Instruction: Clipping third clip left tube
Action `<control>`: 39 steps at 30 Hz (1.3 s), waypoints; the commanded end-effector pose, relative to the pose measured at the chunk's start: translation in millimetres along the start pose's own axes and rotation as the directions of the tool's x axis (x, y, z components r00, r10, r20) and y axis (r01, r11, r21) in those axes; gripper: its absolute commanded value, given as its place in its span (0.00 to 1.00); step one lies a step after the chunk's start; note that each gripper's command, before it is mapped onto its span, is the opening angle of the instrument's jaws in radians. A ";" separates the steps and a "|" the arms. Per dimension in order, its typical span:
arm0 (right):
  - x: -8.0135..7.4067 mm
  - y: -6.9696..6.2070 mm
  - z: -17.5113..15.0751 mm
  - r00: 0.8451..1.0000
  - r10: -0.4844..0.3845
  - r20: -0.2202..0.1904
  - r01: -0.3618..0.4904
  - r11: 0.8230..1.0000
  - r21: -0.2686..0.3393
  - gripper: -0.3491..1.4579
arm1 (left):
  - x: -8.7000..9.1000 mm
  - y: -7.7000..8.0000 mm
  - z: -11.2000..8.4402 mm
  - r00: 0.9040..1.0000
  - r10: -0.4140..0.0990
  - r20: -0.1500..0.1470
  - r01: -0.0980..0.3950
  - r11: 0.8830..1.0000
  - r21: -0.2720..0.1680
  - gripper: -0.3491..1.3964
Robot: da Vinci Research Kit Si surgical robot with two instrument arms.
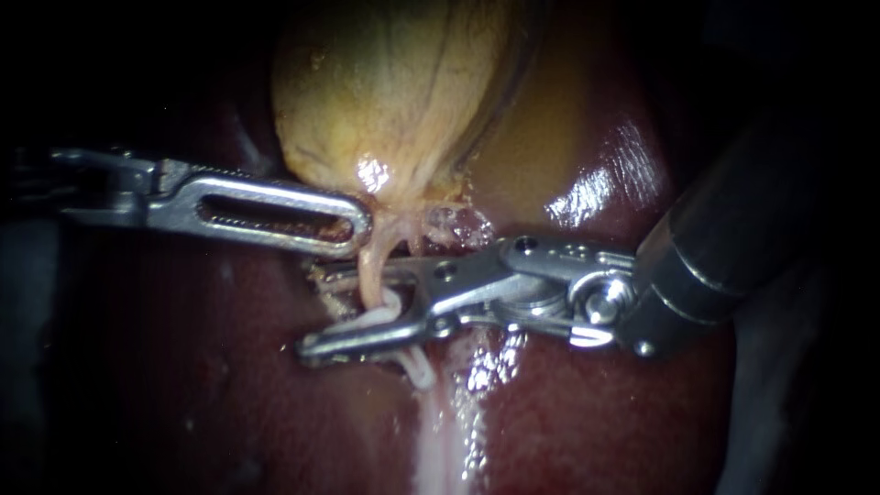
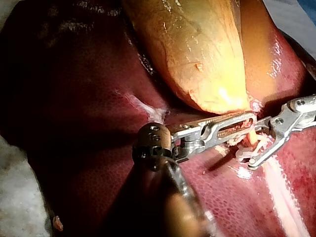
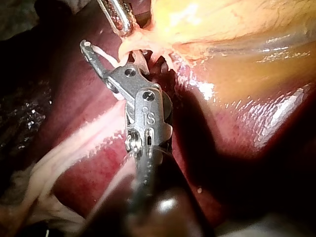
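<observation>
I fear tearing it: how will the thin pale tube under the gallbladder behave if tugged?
Probably floppy: the tube bends where it crosses the right instrument. Likely slippery, as the liver around it glistens wet. It looks thin, so a hard pull may tear it.

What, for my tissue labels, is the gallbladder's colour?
Yellow-tan; the gallbladder shows best in the left wrist view.

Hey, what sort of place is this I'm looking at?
Probably a surgical practice bench, not a body: a bare liver and gallbladder lie on cloth, while the left instrument and right instrument work at a tube.
</observation>
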 end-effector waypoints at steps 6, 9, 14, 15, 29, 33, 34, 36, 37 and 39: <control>0.7 0.1 -0.3 1.000 0.014 -0.018 -0.014 1.000 0.006 0.44 | 0.0 0.0 0.0 1.000 0.000 0.000 0.000 1.000 0.000 0.00; 0.7 0.1 -0.5 0.999 0.026 -0.018 -0.026 1.000 0.007 0.43 | 0.0 0.0 0.0 1.000 0.000 0.000 0.000 1.000 0.000 0.00; 0.5 -0.2 -1.4 0.995 0.102 -0.020 -0.102 0.995 0.012 0.24 | 0.0 -0.1 0.1 1.000 0.000 0.000 0.000 1.000 0.000 0.00; 0.4 -0.3 -1.7 0.993 0.113 -0.020 -0.113 0.993 0.014 0.16 | 0.0 -0.1 0.1 1.000 0.000 0.000 0.000 1.000 0.000 0.00; -0.2 -0.6 -2.4 0.980 0.198 -0.021 -0.197 0.980 0.020 0.00 | 0.0 -0.2 0.2 1.000 0.001 0.000 -0.001 1.000 0.000 0.00; -0.6 -0.7 -2.3 0.979 0.201 -0.020 -0.201 0.979 0.021 0.00 | 0.0 -0.3 0.2 1.000 0.001 0.000 -0.001 1.000 0.000 0.00; -0.7 -0.7 -2.3 0.979 0.200 -0.020 -0.200 0.980 0.021 0.00 | 0.0 -0.3 0.2 1.000 0.001 0.000 -0.001 1.000 0.000 0.00; -0.8 -0.6 -2.2 0.980 0.200 -0.020 -0.199 0.980 0.020 0.00 | 0.0 -0.3 0.2 1.000 0.001 0.000 -0.001 1.000 0.000 0.00; -0.8 -0.6 -2.2 0.980 0.199 -0.020 -0.199 0.980 0.020 0.00 | 0.0 -0.4 0.2 1.000 0.001 0.000 -0.001 1.000 0.000 0.00; -0.9 -0.5 -2.2 0.980 0.199 -0.022 -0.198 0.980 0.022 0.00 | 0.0 -0.3 0.3 1.000 0.001 0.000 -0.001 1.000 0.000 0.00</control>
